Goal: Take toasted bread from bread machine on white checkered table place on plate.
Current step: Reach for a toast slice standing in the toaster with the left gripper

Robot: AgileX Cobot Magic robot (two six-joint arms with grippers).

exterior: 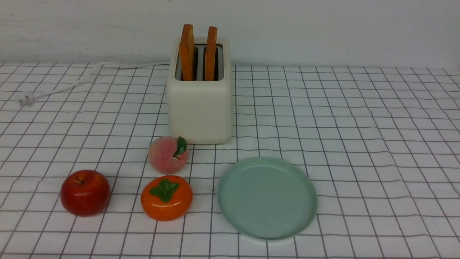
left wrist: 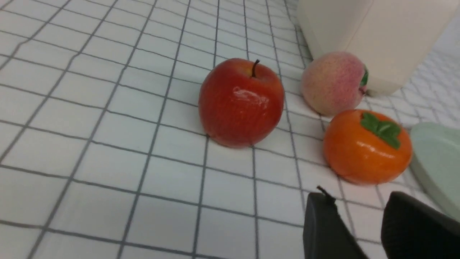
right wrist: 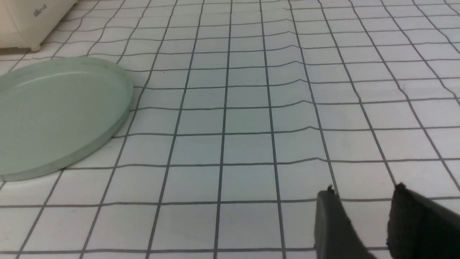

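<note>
The cream-white bread machine (exterior: 199, 104) stands at the back middle of the white checkered table (exterior: 359, 144). Two slices of toasted bread stand upright in its slots, the left slice (exterior: 187, 50) and the right slice (exterior: 210, 52), showing orange-brown crust edges. The empty mint-green plate (exterior: 267, 198) lies in front of it, slightly right. Neither gripper shows in the front view. My left gripper (left wrist: 357, 196) is open and empty, low over the cloth near the plate's edge (left wrist: 438, 162). My right gripper (right wrist: 363, 189) is open and empty over bare cloth, to the right of the plate (right wrist: 61, 111).
A red apple (exterior: 85, 192), a pink peach (exterior: 168, 154) and an orange persimmon (exterior: 166, 197) sit left of the plate, in front of the toaster. The toaster's white cord and plug (exterior: 27, 98) trail to the back left. A wall stands behind.
</note>
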